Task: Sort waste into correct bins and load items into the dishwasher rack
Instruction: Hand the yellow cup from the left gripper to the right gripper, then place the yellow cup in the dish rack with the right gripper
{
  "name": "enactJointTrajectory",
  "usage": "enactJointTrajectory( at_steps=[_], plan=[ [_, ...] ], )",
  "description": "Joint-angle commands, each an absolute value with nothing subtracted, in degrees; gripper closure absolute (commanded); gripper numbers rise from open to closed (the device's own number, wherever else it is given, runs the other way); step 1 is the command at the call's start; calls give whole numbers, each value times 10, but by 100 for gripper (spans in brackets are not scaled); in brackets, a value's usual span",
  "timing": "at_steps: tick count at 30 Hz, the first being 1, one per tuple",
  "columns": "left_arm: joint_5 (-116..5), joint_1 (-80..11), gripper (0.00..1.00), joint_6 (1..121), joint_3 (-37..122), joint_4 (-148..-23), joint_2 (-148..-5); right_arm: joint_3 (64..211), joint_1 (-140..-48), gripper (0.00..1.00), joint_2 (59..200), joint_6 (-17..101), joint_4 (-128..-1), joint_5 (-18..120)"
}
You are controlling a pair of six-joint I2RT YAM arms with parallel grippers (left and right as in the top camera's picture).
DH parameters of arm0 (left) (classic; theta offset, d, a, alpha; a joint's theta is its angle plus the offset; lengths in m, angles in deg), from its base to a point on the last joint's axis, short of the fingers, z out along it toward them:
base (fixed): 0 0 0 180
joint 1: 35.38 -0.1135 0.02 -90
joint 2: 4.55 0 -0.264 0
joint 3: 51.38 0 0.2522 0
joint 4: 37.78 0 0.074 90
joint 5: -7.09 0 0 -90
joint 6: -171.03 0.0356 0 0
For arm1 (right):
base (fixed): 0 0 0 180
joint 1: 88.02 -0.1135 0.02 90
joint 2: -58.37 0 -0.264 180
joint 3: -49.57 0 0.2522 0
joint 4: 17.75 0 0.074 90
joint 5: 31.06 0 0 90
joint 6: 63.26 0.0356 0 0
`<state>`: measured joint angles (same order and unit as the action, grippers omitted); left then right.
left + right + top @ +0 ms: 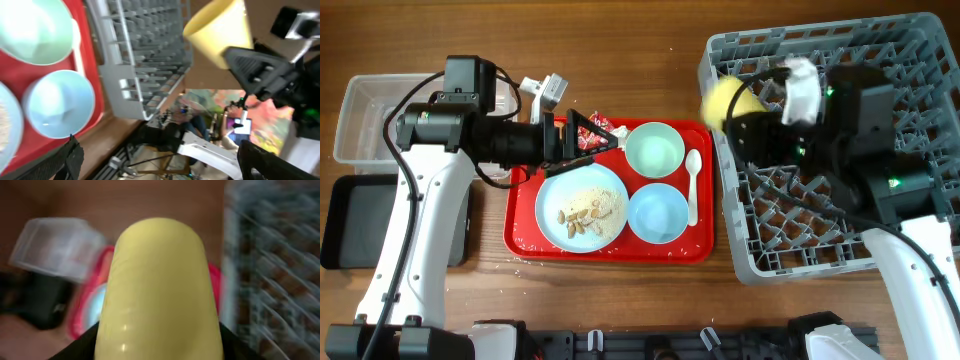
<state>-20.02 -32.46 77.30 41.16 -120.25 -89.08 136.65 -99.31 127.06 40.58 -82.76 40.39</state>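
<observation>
Right gripper [747,112] pinches the yellow cup [725,98] over the dishwasher rack's [790,215] corner, presumably for loading; left gripper [603,137] hangs spread above the red tray [520,215].

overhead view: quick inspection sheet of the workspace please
surface: wooden table, red tray in the middle
job's things: yellow cup at the dishwasher rack left edge; plate with food scraps, mint bowl, blue bowl, spoon on red tray; clear tub, black tray at left; carrot not seen
clutter: none seen
grippers: left gripper open over the wrapper; right gripper shut on yellow cup
cables: black cable along left arm
surroundings: out of frame, cannot tell
</observation>
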Motion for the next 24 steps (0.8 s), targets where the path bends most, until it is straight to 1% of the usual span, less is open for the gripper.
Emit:
enactJointTrajectory(
  at_steps=[1,4,6,7,8,9,10,11,13,15,16,17,18,19,20,22,23,24],
  plan=[
    [-235,-323,0,776,414,-1201,-889,1367,-993,52,1308,541,-922,627],
    [-241,-323,0,776,414,-1201,-889,1367,-993,52,1374,570,-972,640],
    [-241,-323,0,776,414,-1201,-889,1367,-993,50,1419,576,-970,640],
    [-241,-323,0,776,414,-1201,-889,1367,-993,46,1436,580,-963,635],
    [-241,-323,0,776,414,-1201,-889,1367,-993,38,1470,551,-936,595],
    [-241,-323,0,776,414,-1202,-889,1367,-993,27,1487,538,-925,571],
    [-241,-323,0,776,414,-1203,-889,1368,-993,20,1493,538,-925,569],
    [-241,-323,0,776,414,-1207,-889,1370,-993,16,1493,544,-931,577],
    [-241,-323,0,776,414,-1211,-889,1387,-1006,14,1465,553,-937,602],
    [-241,-323,0,776,414,-1212,-889,1397,-1025,14,1427,534,-927,603],
    [-243,-332,0,776,414,-1216,-889,1397,-1056,16,1389,482,-889,559],
    [-275,-367,0,776,424,-1238,-889,1397,-1096,19,1366,467,-849,512],
    [-297,-396,0,776,434,-1258,-889,1397,-1114,20,1365,475,-834,495],
    [-315,-425,0,776,444,-1279,-889,1396,-1136,27,1370,485,-819,485],
    [-362,-500,0,776,469,-1330,-889,1396,-1160,30,1388,496,-812,498],
    [-454,-586,0,776,492,-1369,-884,1396,-1183,32,1440,529,-803,541],
    [-495,-637,0,766,494,-1380,-874,1396,-1190,35,1481,541,-791,566],
    [-490,-678,0,743,494,-1387,-863,1396,-1191,36,1521,570,-783,598]
  ],
)
